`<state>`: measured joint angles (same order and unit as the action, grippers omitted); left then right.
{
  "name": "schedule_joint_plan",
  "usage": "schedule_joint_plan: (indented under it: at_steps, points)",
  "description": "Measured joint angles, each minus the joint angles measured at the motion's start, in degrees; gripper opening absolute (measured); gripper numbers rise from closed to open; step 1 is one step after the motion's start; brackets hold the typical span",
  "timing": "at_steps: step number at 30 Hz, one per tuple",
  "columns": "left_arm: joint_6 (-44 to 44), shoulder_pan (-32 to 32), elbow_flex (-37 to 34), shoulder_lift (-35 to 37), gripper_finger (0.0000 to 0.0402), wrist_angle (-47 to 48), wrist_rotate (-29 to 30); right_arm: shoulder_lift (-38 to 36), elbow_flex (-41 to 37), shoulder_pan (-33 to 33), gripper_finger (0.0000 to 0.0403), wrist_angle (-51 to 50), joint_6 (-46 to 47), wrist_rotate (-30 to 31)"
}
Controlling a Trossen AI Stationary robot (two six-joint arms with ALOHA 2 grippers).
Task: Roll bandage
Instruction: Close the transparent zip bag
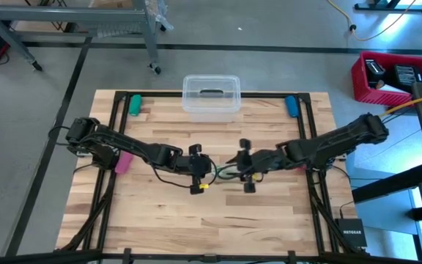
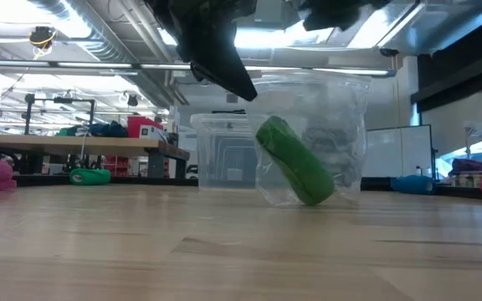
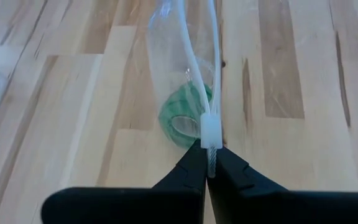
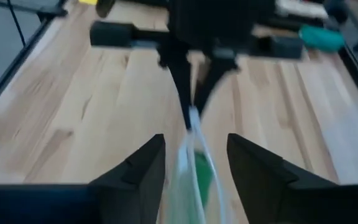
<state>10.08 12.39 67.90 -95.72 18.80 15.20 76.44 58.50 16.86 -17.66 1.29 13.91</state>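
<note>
- The green bandage roll (image 2: 295,161) sits inside a small clear plastic bag (image 2: 325,134) near the middle of the table; no long strip is laid out. In the low view the roll leans tilted, its lower end at the bag's bottom, which looks to rest on the wood.
- The left gripper (image 3: 208,163) has its fingers pressed together on the bag's top edge, at the white zip slider (image 3: 211,129); the left wrist view shows the roll (image 3: 185,117) hanging below that pinch.
- The right gripper (image 4: 194,163) faces it from the other side with its fingers apart and empty, well above the bag.
- Judgement: the step in hand is getting the roll out of the bag. It would go best if the left keeps its pinch steady while the right takes the opposite lip low enough to spread the mouth, not tug the film.
- The risk is soft film slipping from the pads, or the roll dropping and rolling off across the wood.
- Open room: bare table (image 1: 218,227) lies toward the near edge, good for laying out fabric.
- Toward the far edge stand a clear lidded box (image 1: 211,97), a green cylinder (image 1: 135,105) and a blue cylinder (image 1: 291,106); a pink object (image 1: 123,162) lies by the left arm. All are well apart from the grippers.
</note>
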Motion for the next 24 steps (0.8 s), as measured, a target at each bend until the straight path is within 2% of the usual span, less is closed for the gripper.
schedule_joint_plan:
  at_steps: [4, 7, 14, 18, 24]
  points:
    - [-0.4, 0.4, 0.0, 0.0, 0.0, -0.3, 0.2, 5.4, -1.7, 0.0, 0.0179, 12.1, -3.5, 1.4]
    - [-0.8, 0.4, 0.0, 0.0, 0.0, -0.4, 0.4, 10.4, -1.8, -0.1, 0.0179, 17.6, -5.6, 1.7]
    - [-1.5, 0.4, 0.0, 0.0, 0.0, -1.4, 0.4, 16.7, -1.8, -2.0, 0.0176, 20.9, -6.2, 2.2]
    - [-1.5, 0.4, 0.0, 0.0, 0.0, -1.5, 0.7, 17.1, -1.8, -2.4, 0.0153, 21.1, -6.1, 2.0]
    - [-1.5, 0.3, 0.0, 0.0, 0.0, -1.2, 0.5, 17.1, -1.8, -2.3, 0.0093, 21.3, -6.3, 1.9]
